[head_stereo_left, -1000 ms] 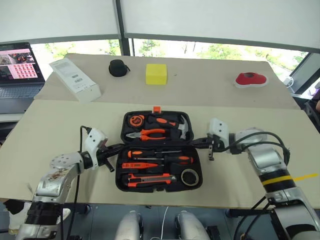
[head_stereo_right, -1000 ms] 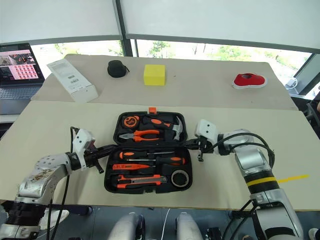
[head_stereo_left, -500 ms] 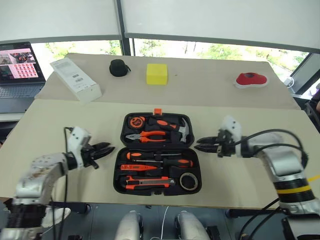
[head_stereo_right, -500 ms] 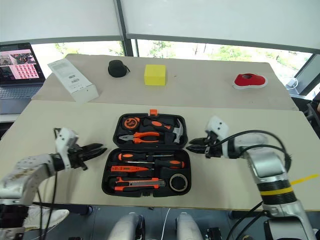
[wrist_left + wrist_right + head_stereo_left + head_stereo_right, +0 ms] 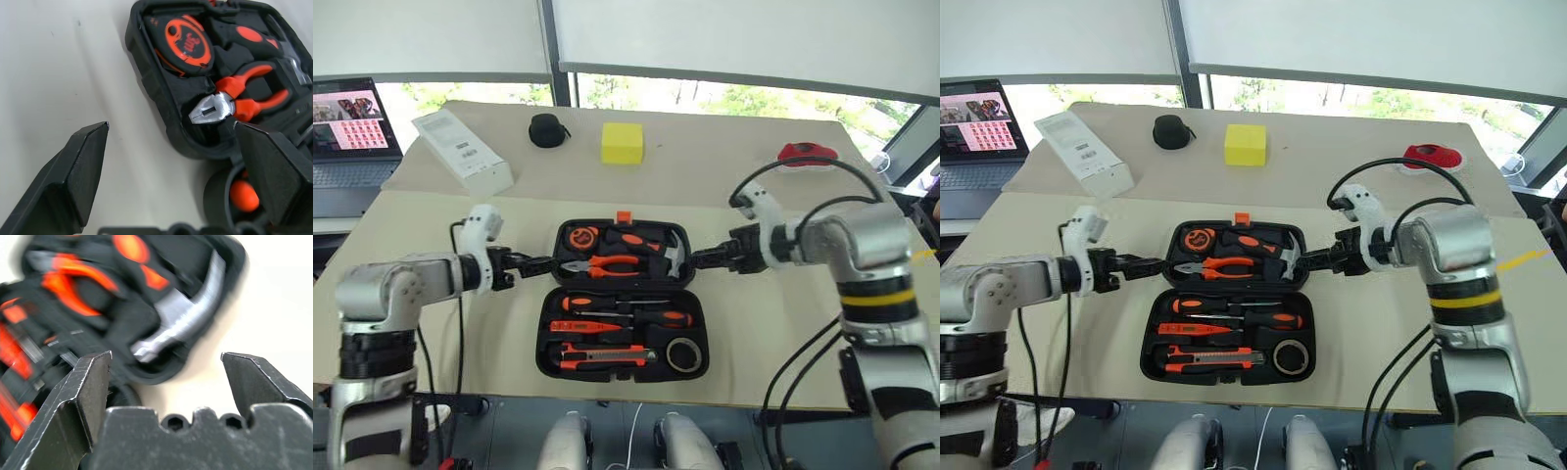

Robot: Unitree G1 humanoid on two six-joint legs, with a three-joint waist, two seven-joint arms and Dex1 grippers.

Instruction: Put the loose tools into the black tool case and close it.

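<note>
The black tool case (image 5: 703, 338) lies open flat on the table, orange latch (image 5: 623, 216) at its far edge. Its near half holds two long screwdrivers (image 5: 607, 303), a tester screwdriver (image 5: 587, 326), a utility knife (image 5: 607, 356) and a tape roll (image 5: 682, 353). Tape measure (image 5: 578, 236), pliers (image 5: 607, 263) and hammer (image 5: 651, 243) sit in the far half. My left gripper (image 5: 543, 264) hovers open just left of the far half, pointing at it. At the far half's right side my right gripper (image 5: 700, 259) is open too. Neither holds anything.
On the far table stand a white box (image 5: 462, 152), a round black pouch (image 5: 546, 130), a yellow block (image 5: 622, 142) and a red object (image 5: 806, 153). A laptop (image 5: 347, 127) sits off to the far left. Bare tabletop lies on both sides of the case.
Both grippers went from shut to open. They rose, rolled at the wrist and moved from the case's hinge line to beside its far half.
</note>
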